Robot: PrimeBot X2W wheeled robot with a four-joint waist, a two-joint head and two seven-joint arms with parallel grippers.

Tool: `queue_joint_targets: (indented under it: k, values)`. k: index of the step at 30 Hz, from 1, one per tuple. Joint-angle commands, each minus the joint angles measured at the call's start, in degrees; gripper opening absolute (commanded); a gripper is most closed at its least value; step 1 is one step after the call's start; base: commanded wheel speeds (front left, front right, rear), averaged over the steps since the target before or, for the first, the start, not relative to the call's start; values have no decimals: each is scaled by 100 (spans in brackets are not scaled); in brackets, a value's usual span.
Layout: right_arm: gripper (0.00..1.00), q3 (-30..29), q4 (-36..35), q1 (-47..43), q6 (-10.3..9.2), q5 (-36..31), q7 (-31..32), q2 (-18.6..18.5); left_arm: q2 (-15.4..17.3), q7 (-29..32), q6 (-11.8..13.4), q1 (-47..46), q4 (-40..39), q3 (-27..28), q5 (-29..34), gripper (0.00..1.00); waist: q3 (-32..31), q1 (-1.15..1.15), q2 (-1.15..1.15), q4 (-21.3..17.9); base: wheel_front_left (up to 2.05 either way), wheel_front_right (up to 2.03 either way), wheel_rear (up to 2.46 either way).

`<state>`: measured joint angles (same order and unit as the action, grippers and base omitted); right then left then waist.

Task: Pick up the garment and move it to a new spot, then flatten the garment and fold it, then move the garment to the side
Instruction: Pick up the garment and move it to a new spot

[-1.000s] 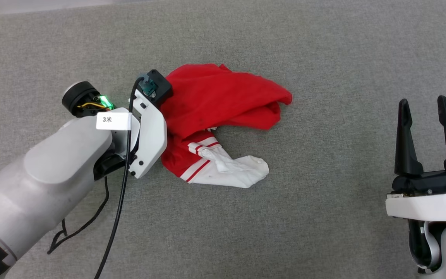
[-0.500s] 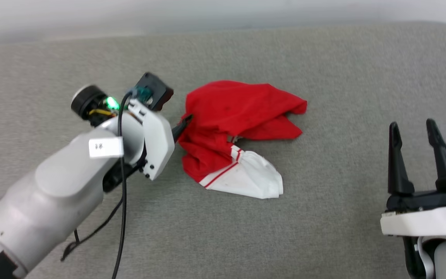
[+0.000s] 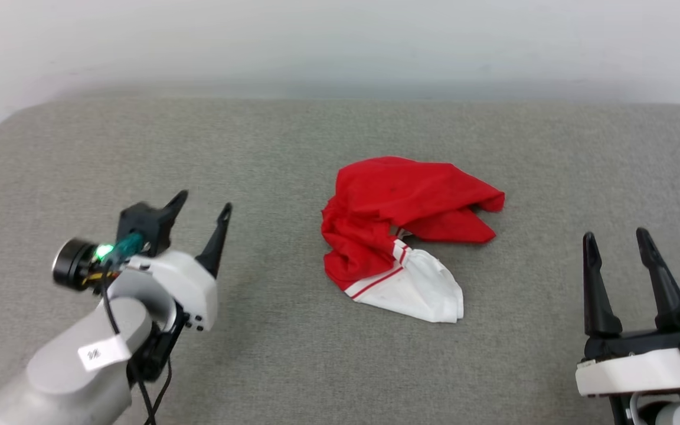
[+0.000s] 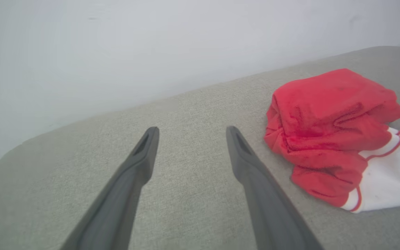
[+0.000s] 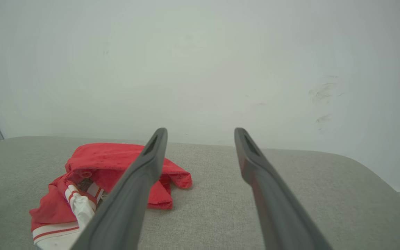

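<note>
The garment [image 3: 402,206] lay bunched, unheld, on the surface [image 3: 293,354]; the left end effector [image 3: 204,200] and right end effector [image 3: 614,234], both spread, flanked it, presumably for flattening.

Light is even and diffuse, bright, no harsh glare. Head view: the garment [image 3: 411,195] throws a thin soft shadow on its side toward the right fingers [image 3: 595,289]. The bench [image 3: 293,354] is flat-lit around the left fingers [image 3: 217,236]. The wall [image 3: 340,41] beyond the fingertips is washed out, and the bench's far edge is hazy. The green LED [image 3: 103,252] behind the left fingers blooms a bit. Wrist views: fingers are soft-focus near the lens and crisper twd the tips. Wide-angle bend curves the bench edge beyond them. Reds are v. saturated, w/ weave detail smeared right of the left fingers. The wall dims slightly twd the corners in the right wrist view.
</note>
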<state>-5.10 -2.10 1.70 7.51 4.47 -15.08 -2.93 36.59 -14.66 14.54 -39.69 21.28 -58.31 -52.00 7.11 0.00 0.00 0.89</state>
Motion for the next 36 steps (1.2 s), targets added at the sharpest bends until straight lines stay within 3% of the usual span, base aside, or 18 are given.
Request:
queue_joint_targets:
  k: [1,7,12,22,24,25,31,36]
  values:
    - [100,-4,30,-101,-4,-44,-15,11,2,-42,133,182,-67,155,68,100,-94,0,0,90,0,0,0]
    - [100,-1,136,-247,-4,-50,-15,10,-143,-59,772,1210,-753,1438,987,100,-234,0,0,200,0,0,0]
    - [100,54,228,-322,-4,-51,-15,10,-532,-60,938,2220,-1189,2547,1877,100,-326,0,0,202,0,0,0]
    - [100,99,474,-534,-4,-58,-14,10,-1506,-61,403,3610,-1431,3991,3273,100,-558,0,0,188,0,0,0]
    - [100,95,494,-554,-4,-54,-15,10,-1591,-61,333,3703,-1449,4083,3388,100,-573,0,0,191,0,0,0]
    - [100,104,522,-586,-4,-41,-15,10,-1750,-61,160,3829,-1518,4255,3607,100,-596,0,0,191,0,0,0]
    - [100,122,608,-675,-4,-39,-15,10,-2109,-61,-315,4113,-1554,4583,4144,100,-648,0,0,180,0,0,0]
    - [100,116,660,-733,-4,-43,-14,10,-2334,-61,-569,4210,-1506,4823,4401,100,-678,0,0,164,0,0,0]
